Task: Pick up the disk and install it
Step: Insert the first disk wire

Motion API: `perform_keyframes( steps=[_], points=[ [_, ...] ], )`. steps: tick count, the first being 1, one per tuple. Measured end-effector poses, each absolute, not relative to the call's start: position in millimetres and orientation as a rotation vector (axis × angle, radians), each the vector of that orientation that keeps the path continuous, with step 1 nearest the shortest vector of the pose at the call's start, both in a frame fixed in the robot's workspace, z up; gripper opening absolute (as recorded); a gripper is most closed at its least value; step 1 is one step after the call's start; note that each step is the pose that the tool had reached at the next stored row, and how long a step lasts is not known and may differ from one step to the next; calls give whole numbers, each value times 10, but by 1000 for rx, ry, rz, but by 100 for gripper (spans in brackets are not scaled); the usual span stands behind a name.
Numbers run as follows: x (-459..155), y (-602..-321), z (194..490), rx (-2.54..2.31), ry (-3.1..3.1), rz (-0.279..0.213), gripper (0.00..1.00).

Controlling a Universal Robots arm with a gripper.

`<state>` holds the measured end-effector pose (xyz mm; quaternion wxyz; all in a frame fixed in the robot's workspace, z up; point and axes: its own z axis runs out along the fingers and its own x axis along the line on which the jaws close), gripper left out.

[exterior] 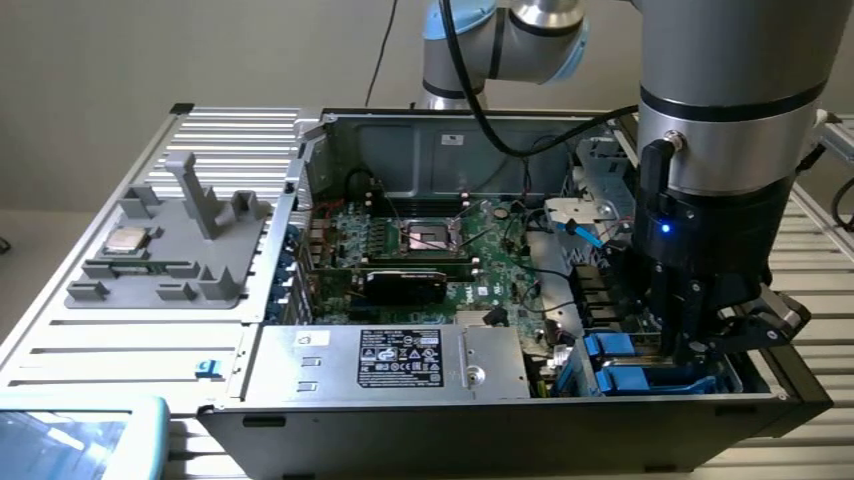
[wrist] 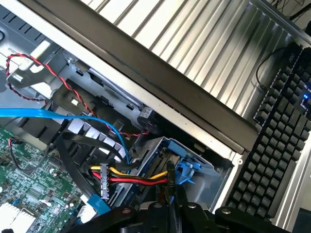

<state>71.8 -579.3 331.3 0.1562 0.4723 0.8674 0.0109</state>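
Red-yellow power cables (wrist: 136, 178) and a blue cable (wrist: 58, 115) are crowding in close; the gripper (exterior: 691, 352) is sitting with fingers closed beside the grey, blue-bracketed disk (wrist: 189, 167).

Ribbed metal table (exterior: 120, 340), matt grey plastic fixture (exterior: 227, 272)

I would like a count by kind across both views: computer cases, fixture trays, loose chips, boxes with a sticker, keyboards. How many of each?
computer case: 1
grey fixture tray: 1
silver chip: 1
silver box with sticker: 1
keyboard: 1
Total: 5
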Motion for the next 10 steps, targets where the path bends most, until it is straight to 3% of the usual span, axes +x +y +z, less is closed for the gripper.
perform_keyframes(
  steps=[10],
  points=[
    [720,-5751,3313,1388,2501,-9,16]
  ],
)
